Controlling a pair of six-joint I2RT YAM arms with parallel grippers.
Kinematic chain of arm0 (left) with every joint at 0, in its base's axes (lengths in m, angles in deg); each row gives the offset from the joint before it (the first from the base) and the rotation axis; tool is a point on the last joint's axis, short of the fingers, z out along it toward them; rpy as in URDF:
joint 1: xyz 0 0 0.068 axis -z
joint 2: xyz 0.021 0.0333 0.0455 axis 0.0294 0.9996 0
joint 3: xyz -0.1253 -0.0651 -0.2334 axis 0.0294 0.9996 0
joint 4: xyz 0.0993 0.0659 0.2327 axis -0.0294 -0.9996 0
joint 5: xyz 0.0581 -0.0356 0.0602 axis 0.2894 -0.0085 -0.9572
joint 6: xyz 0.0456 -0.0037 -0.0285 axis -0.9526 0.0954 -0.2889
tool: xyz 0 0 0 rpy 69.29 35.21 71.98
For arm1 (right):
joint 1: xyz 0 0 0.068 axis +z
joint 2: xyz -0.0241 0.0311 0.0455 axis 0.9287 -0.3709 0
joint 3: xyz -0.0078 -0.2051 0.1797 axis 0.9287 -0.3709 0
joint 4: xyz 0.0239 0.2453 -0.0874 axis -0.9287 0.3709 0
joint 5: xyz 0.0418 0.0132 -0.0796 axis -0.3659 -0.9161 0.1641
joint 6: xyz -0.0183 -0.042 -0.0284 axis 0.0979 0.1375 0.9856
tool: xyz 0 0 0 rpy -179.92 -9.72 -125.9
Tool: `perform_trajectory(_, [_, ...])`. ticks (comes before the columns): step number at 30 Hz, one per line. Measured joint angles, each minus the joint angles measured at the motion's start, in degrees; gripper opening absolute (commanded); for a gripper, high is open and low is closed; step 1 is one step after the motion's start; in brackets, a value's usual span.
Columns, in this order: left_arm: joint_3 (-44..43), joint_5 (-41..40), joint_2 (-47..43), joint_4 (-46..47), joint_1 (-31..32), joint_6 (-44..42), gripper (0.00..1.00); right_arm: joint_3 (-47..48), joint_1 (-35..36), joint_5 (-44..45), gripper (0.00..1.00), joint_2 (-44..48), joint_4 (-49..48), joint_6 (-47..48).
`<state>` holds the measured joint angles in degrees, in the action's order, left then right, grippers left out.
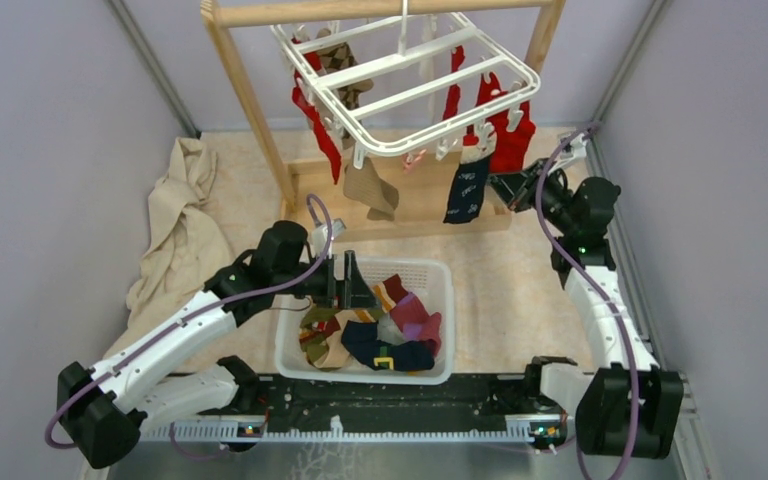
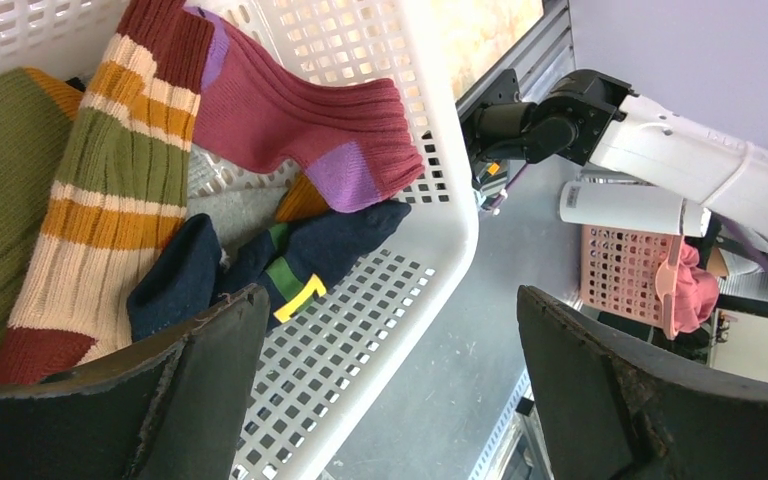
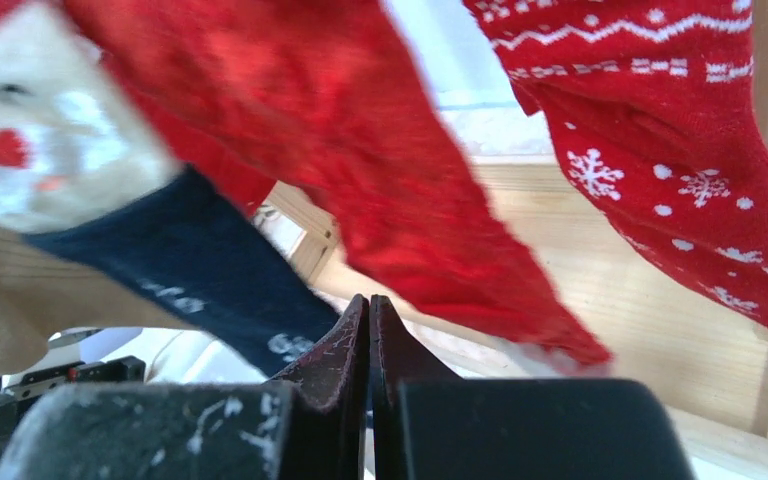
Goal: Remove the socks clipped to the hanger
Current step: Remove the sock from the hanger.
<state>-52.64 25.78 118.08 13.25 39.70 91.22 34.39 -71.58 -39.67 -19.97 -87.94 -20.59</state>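
Tan floor (image 1: 505,300), white basket (image 1: 448,322) holding socks (image 1: 392,336)

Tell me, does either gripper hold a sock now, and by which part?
No sock seems held. The left gripper stands open over the basket. The right gripper has its jaws shut just under a red sock, with no fabric visible between them.

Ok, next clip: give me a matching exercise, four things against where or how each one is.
1 navy blue sock with white marks
2 maroon ribbed sock with purple heel
3 left gripper
4 crumpled beige cloth

A open
B in the white mesh plastic basket
C on the table, left side
D hanging from the white slatted plastic hanger

Pairs: 1-D, 2-B, 3-A, 4-C
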Motion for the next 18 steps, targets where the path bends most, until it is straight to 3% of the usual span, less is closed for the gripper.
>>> perform_trajectory(7, [0.0, 0.7, 0.0, 1.7, 0.0, 0.9, 0.99, -0.1, 0.2, 4.0, 0.03, 10.9, 11.8, 3.8])
perform_trajectory(8, [0.0, 0.7, 0.0, 1.9, 0.0, 1.0, 0.99, -0.1, 0.2, 4.9, 0.18, 12.0, 13.6, 4.3])
perform_trajectory(9, [0.0, 0.8, 0.0, 2.1, 0.0, 1.1, 0.99, 0.0, 0.3, 6.1, 0.41, 13.2, 15.5, 5.0])
perform_trajectory(10, [0.0, 0.9, 0.1, 2.2, 0.0, 1.2, 0.99, 0.0, 0.3, 7.2, 0.76, 14.0, 17.4, 5.6])
perform_trajectory(11, [0.0, 1.0, 0.1, 2.4, 0.0, 1.3, 0.99, 0.2, 0.3, 8.7, 0.96, 14.6, 19.6, 6.3])
perform_trajectory(18, [0.0, 1.5, 0.2, 2.9, 0.0, 1.5, 0.99, 2.9, 0.3, 18.8, 0.99, 14.8, 29.6, 7.2])
